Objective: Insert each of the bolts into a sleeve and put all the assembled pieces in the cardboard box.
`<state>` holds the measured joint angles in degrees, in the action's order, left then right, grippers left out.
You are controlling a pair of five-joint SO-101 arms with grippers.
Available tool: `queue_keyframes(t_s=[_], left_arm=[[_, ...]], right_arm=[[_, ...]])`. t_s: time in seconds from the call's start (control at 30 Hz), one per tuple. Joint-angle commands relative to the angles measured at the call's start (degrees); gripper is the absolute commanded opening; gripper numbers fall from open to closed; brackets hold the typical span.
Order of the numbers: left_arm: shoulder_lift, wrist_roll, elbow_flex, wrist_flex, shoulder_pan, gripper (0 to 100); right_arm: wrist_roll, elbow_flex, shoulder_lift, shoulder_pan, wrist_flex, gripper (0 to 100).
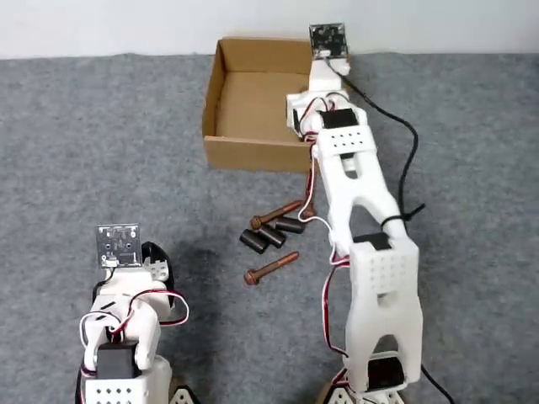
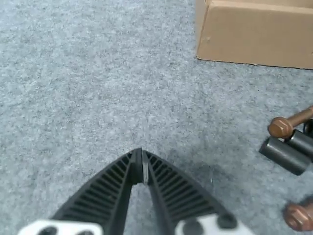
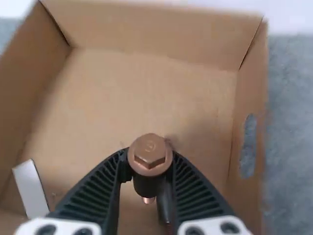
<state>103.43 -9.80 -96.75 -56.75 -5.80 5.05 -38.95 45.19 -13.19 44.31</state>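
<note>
My right gripper hangs over the inside of the cardboard box and is shut on an assembled piece: a copper hex-head bolt seated in a dark sleeve, held upright. On the grey carpet in front of the box lie three copper bolts and three dark sleeves, close together. My left gripper is shut on nothing, low over the carpet to the left of that pile. From it I see a bolt head and a sleeve nearby.
The right arm stretches from the table's front edge to the box, passing just right of the loose parts. A white strip lies on the box floor. Open carpet spreads left of the box and around the left arm.
</note>
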Motion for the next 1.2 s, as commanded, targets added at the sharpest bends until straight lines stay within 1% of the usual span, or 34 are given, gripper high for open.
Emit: queue_keyframes(t_s=[0.0,0.07,0.2,0.23,0.4,0.53,0.77,0.97,1.17], left_arm=[[0.18,-0.35,0.31,-0.26,-0.35,0],[0.18,-0.35,0.31,-0.26,-0.35,0],[0.18,-0.35,0.31,-0.26,-0.26,0],[0.18,-0.35,0.31,-0.26,-0.26,0],[0.18,-0.35,0.31,-0.18,-0.26,0],[0.18,-0.35,0.31,-0.18,-0.35,0],[0.18,-0.35,0.31,-0.26,-0.44,0],[0.18,-0.35,0.31,-0.26,-0.44,0],[0.18,-0.44,0.31,-0.35,-0.44,0]], right_arm=[[-2.64,-9.93,2.86,-1.89,5.76,1.3],[-4.31,-12.84,5.58,-2.33,8.84,3.5],[-5.10,-17.93,9.80,-3.12,14.11,14.6],[-4.92,-19.52,10.59,-3.21,15.34,16.0],[-4.84,-28.04,12.88,-3.82,20.70,16.2],[-4.75,-34.11,12.62,-4.79,29.23,16.2],[-4.66,-49.14,13.05,-6.81,44.26,16.2],[-4.92,-56.53,12.97,-8.75,57.89,16.2],[-5.01,-57.05,11.12,-8.84,58.59,16.2]])
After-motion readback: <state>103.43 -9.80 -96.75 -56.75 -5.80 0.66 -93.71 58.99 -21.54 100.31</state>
